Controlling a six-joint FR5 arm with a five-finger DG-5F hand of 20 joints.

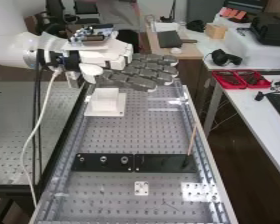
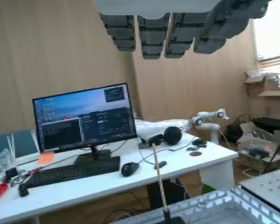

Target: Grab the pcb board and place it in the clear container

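The robot hand (image 1: 139, 71) is above the table's (image 1: 114, 137) far end, its dark fingers straight, slightly apart and pointing across the table. It is open, with nothing visible in its hold. Below it, toward the wrist side, stands a white block (image 1: 105, 101) on a pale base. Just nearer the high camera than the fingertips lies a flat transparent piece (image 1: 165, 104).

Farther from the robot hand, toward the table's near end, a black strip (image 1: 105, 162) with round fittings lies crosswise, roughly parallel to the fingers. A thin stick (image 1: 192, 136) rises at its far end from the wrist.

Beyond the strip is a small pale square with dark dots (image 1: 141, 188), which I take to be the pcb board, though I cannot be sure. It lies flat, well apart from the robot hand and off to the side of where the fingers point; no long axis is evident. Reaching it would mean travelling sideways over the strip, then lowering. Beside it lies another clear, glinting piece (image 1: 200, 192); which clear piece is the container, I cannot tell.
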